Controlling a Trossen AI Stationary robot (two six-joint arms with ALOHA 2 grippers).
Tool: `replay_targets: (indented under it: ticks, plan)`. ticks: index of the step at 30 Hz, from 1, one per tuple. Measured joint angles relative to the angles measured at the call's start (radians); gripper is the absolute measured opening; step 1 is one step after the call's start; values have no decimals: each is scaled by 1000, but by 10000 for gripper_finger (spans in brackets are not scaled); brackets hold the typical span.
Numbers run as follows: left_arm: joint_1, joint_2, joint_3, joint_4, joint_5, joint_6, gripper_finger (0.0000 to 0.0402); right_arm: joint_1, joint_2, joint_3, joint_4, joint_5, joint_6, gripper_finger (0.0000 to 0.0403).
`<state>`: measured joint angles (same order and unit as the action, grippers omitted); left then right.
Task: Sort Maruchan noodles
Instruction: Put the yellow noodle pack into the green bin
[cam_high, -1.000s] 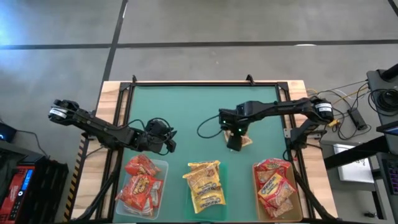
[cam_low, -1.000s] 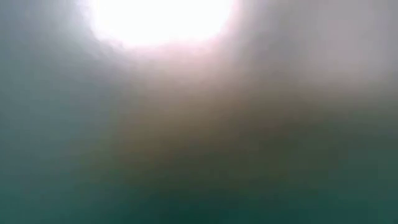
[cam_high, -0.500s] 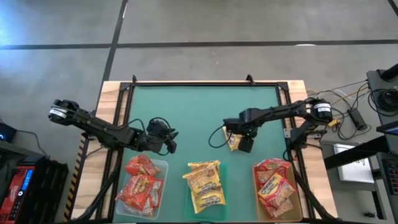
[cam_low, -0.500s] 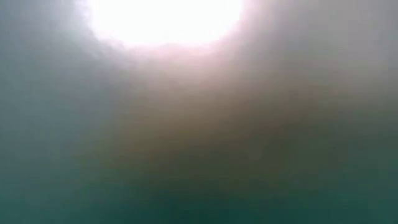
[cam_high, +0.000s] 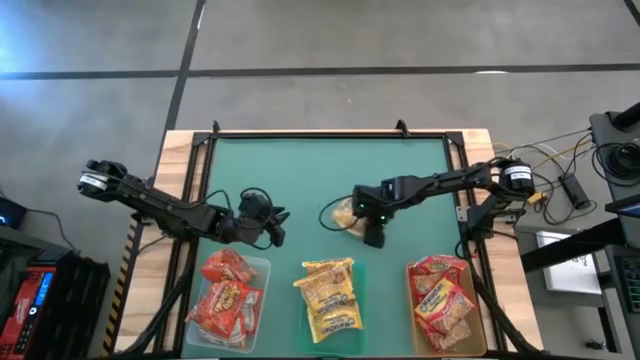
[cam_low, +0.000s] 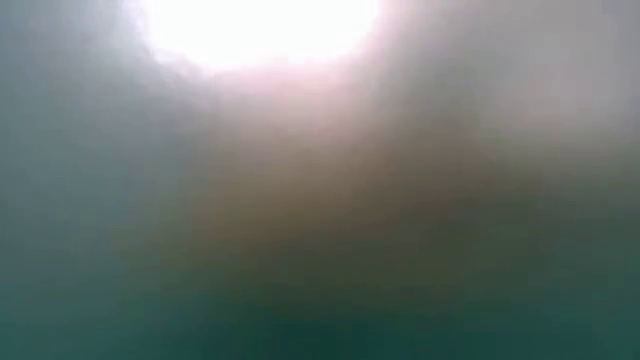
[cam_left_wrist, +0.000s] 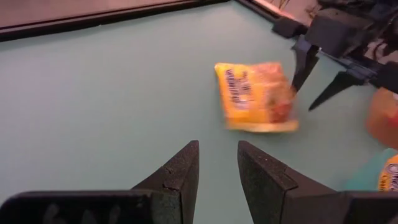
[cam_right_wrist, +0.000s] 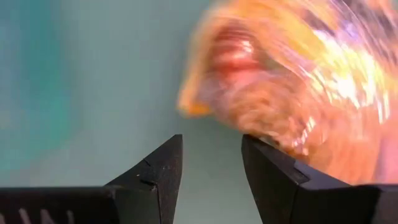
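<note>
Low view is showing only a bright glare over murky green; nothing readable there. Right wrist view is catching a blurred yellow-orange crinkly plastic noodle packet (cam_right_wrist: 298, 93) lying just beyond its fingers (cam_right_wrist: 273, 180).

Compared with half a second ago, the right gripper (cam_high: 372, 236) is sitting farther left, mid-table, and the packet (cam_high: 345, 214) is lying free on the green table (cam_high: 300, 170) just to its far-left. Its fingers are slightly parted, holding nothing.

Left gripper (cam_high: 275, 228) is waiting above the open green table beyond the left clear shallow tray (cam_high: 262, 268), fingers a little apart, empty.

Three near-edge trays are holding sorted packets; grey floor is lying beyond the table.
</note>
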<state>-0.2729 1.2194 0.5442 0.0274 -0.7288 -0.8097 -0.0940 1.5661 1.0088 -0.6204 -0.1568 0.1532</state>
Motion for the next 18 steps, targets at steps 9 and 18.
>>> replay_targets:
  ticks: [9,18]
  plan:
    - [0,0,0,37,17,24,94,0,-5,150,-103,-105,-47,155]
    - [0,0,0,40,16,24,94,12,-6,61,-214,-79,32,155]
